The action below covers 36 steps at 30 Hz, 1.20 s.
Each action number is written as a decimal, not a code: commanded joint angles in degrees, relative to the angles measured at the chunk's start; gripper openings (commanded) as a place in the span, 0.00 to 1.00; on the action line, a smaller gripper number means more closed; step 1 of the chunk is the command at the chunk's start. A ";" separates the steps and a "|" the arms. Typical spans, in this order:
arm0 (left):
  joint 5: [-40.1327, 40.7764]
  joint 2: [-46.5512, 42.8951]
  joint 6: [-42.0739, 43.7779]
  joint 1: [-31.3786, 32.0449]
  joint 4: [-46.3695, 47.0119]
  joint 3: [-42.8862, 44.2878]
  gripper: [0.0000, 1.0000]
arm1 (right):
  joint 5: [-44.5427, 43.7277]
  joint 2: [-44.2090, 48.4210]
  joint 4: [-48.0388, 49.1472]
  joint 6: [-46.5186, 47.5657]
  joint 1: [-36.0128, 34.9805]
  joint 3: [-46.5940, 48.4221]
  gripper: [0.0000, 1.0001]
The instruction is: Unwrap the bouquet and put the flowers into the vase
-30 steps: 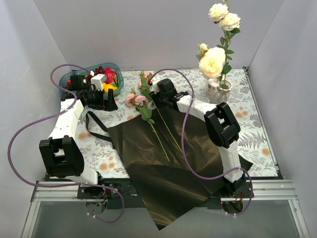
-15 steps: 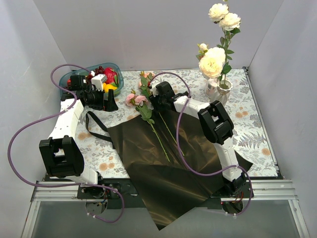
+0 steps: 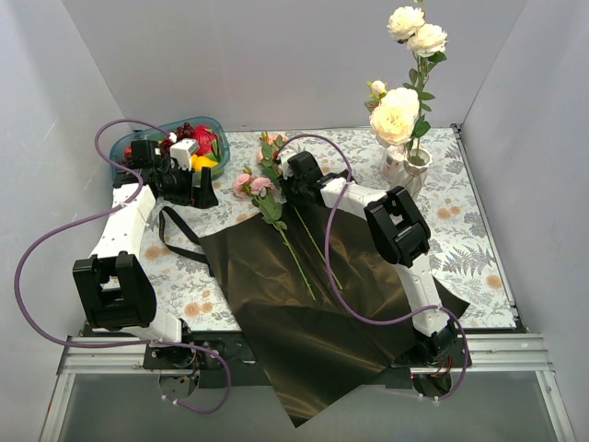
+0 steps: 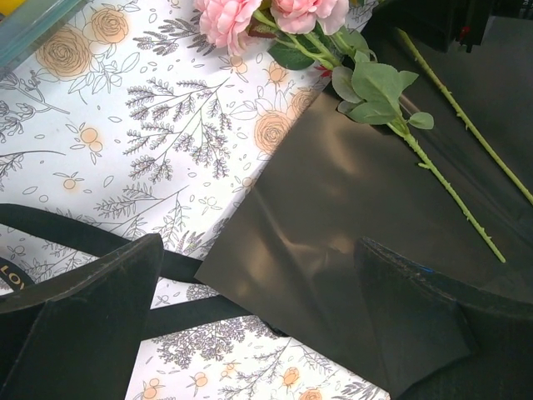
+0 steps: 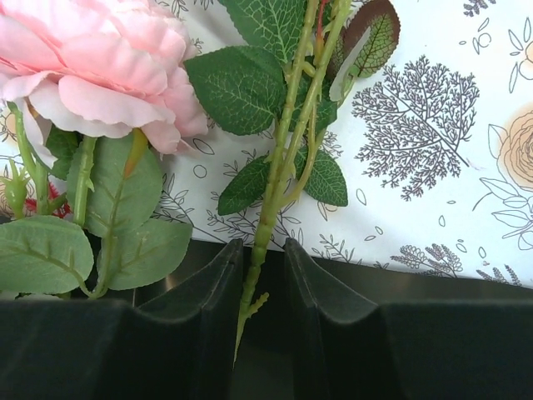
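Note:
The bouquet lies unwrapped: the dark wrapping paper is spread flat with a pink rose and two long green stems across its far edge. The black ribbon lies loose to its left. Cream roses stand in the white vase at the back right. My right gripper straddles a leafy stem beside the pink rose; its jaws are narrow, with a gap still showing on the stem's right. My left gripper hangs wide open over the paper's corner and the ribbon.
A teal bowl of red and yellow fruit stands at the back left, right behind my left wrist. Grey walls close in three sides. The paper hangs over the table's near edge between the arm bases.
My right gripper has dropped close to the table and its jaws have narrowed around a stem. The left arm has not moved.

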<state>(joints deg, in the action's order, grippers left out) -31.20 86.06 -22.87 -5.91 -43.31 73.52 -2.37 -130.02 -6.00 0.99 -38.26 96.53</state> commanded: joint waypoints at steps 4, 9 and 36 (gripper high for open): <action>0.00 -2.13 1.34 -0.33 -1.25 0.23 0.98 | -0.18 -0.42 -1.47 -0.56 0.20 1.20 0.19; -0.61 -2.39 0.90 -0.50 -1.86 1.10 0.98 | -0.88 2.13 -2.96 -0.56 0.12 2.26 0.02; -3.85 -3.97 -11.67 -11.49 -3.54 10.34 0.98 | -15.29 36.31 -8.59 19.20 -22.11 22.99 0.01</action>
<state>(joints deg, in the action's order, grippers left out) -35.73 85.95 -32.38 -17.12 -48.58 84.77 -13.65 -99.96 -15.46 13.32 -57.39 112.64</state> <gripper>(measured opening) 0.982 0.036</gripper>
